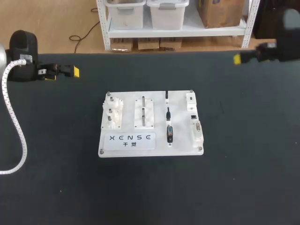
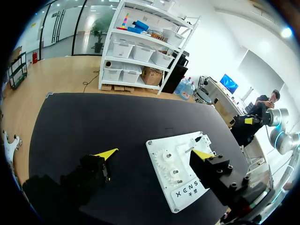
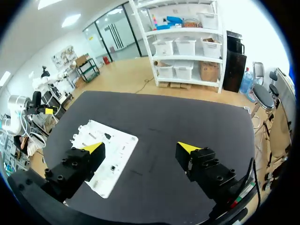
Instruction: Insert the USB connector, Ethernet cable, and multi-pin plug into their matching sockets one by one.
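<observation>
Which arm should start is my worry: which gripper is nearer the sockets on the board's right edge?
Right. The right gripper hangs open beyond the board's far right corner, near the sockets; the left gripper is open past the far left corner, across the board.

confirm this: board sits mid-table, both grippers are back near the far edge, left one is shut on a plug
Not right. The left gripper is open and empty: the left wrist view shows its yellow tips wide apart with nothing between them. The rest stands: the board sits mid-table, and the right gripper is also back near the far edge.
</observation>
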Action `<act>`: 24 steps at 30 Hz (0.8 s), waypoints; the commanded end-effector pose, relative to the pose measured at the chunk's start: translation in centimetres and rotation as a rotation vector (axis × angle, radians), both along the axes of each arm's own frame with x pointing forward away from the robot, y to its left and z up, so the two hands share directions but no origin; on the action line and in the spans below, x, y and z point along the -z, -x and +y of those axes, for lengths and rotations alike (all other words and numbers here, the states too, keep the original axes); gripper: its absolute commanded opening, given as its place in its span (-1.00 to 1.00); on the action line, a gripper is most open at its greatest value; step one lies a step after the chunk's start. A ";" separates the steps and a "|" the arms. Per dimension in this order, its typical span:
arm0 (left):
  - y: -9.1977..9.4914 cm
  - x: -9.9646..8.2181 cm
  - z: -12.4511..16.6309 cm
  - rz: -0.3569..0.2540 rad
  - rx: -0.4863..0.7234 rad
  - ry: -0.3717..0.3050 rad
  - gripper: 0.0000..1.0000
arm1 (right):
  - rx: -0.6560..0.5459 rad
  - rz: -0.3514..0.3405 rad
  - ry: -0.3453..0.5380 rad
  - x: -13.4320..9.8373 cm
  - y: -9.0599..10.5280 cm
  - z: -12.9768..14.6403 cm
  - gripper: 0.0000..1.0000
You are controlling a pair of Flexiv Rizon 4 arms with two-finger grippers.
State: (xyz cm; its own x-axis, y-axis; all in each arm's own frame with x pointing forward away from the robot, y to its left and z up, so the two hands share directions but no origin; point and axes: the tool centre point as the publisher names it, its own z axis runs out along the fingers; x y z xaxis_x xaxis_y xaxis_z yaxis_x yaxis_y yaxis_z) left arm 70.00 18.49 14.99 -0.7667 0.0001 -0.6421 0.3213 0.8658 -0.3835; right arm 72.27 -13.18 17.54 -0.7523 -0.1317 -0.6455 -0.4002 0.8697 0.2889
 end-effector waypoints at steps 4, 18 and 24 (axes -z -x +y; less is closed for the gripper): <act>0.0 0.0 0.0 0.000 0.000 0.000 1.00 | 0.186 0.077 0.323 -0.2 -0.8 7.4 1.00; 0.0 0.0 0.0 0.000 0.000 0.000 1.00 | 0.194 0.235 0.522 8.1 -0.6 16.0 1.00; 0.0 0.0 0.0 0.000 0.000 0.000 1.00 | 0.231 0.316 0.524 11.1 -0.6 16.7 1.00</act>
